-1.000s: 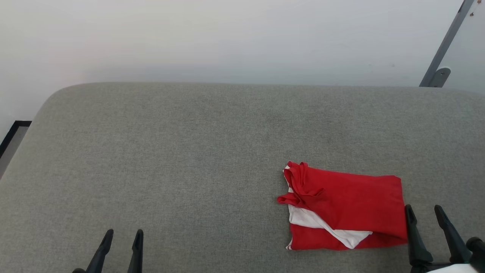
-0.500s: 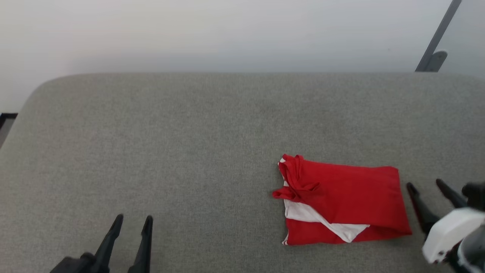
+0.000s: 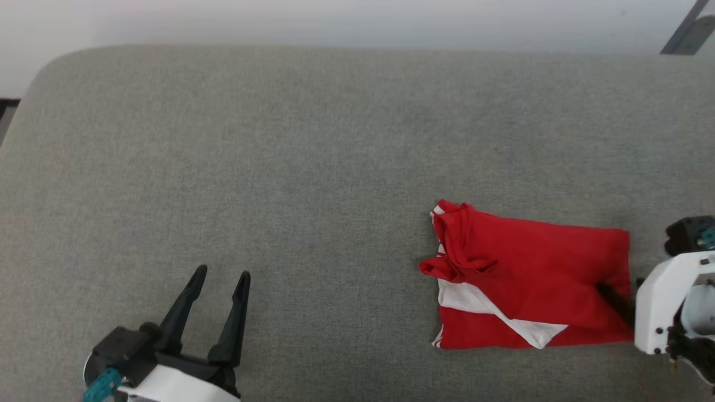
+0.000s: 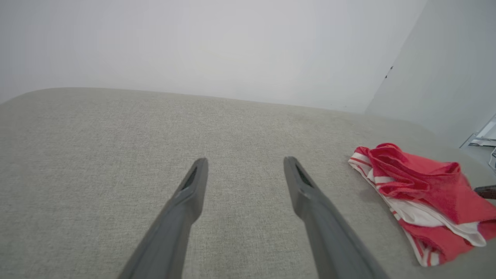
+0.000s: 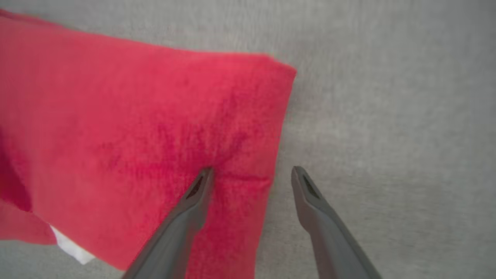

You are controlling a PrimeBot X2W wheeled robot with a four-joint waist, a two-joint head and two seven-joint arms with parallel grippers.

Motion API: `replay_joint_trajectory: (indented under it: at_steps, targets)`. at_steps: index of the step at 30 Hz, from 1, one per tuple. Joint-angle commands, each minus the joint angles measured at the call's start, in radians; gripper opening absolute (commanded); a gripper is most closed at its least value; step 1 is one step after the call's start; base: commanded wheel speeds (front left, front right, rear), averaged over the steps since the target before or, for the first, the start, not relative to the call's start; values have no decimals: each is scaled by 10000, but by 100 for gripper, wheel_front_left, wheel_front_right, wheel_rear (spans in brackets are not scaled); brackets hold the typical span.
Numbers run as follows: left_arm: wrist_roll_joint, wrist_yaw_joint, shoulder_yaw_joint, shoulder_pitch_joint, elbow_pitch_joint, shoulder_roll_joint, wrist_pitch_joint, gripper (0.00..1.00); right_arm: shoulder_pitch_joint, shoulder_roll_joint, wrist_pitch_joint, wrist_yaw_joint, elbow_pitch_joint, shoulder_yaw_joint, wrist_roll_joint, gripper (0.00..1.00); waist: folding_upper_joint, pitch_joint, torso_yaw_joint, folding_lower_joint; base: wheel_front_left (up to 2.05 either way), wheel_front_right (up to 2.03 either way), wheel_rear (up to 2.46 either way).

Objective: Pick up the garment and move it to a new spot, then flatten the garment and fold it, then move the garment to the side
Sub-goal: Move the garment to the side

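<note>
A wide grey woven-fabric cushioned surface (image 3: 279,167) with rounded corners carries the folded red soft-fabric T-shirt (image 3: 536,273). The shirt lies as a rough rectangle on the surface's right near part, with a white sleeve showing along its near side and red cloth bunched at its left end. The right hand (image 5: 252,168) is spread across the shirt's right edge, one dark finger denting the red cloth and the other over bare grey fabric, while the left hand (image 3: 223,272) hovers spread and empty, well apart to the left.
</note>
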Motion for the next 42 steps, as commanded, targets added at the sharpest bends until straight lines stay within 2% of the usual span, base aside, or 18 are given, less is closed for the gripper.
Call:
replay_joint_trajectory:
  at_steps: [1, 7, 9, 10, 17, 26, 30, 35, 42]
  targets:
    - [-99, 20, -114, -335, 50, 72, -20, 100, -144, 147, 238, -2, 130, 112, -73, 100, 0, 306, 199, 0, 0, 0, 0]
    - [-76, 20, -91, -684, 90, 55, -20, 100, 81, 592, 422, -1, 542, 385, -175, 100, 0, 471, 200, 0, 0, 0, 0]
    - [-34, 20, -62, -736, 113, 49, -19, 100, 94, 699, 257, -1, 634, 377, -212, 6, 0, 478, 117, 0, 0, 0, 0]
    - [-8, 20, -51, -749, 114, 52, -19, 100, 79, 727, 161, -1, 680, 361, -196, 0, 0, 469, 51, 0, 0, 0, 0]
    - [80, 20, 37, -879, -38, 239, -20, 100, -59, 701, -1320, -28, 559, -474, -375, 0, 0, 505, -738, 0, 0, 0, 0]
    - [19, 20, -213, -2326, -448, 943, -19, 100, -728, 234, -2823, -5, 820, -2711, -1392, 0, 0, 1606, -2006, 0, 0, 0, 0]
    - [-54, 20, -458, -3348, -666, 1319, -20, 100, -1614, 110, -3622, -5, 1421, -4321, -2105, 0, 0, 2183, -2219, 0, 0, 0, 0]
    - [-193, 20, -638, -4688, -930, 1771, -19, 100, -2946, 442, -4660, -4, 2279, -6120, -3249, 0, 0, 3036, -2318, 0, 0, 0, 0]
    - [-245, 20, -1090, -5918, -1193, 2314, -19, 100, -4582, 790, -5673, -4, 3220, -7247, -4749, 0, 0, 3937, -2429, 0, 0, 0, 0]
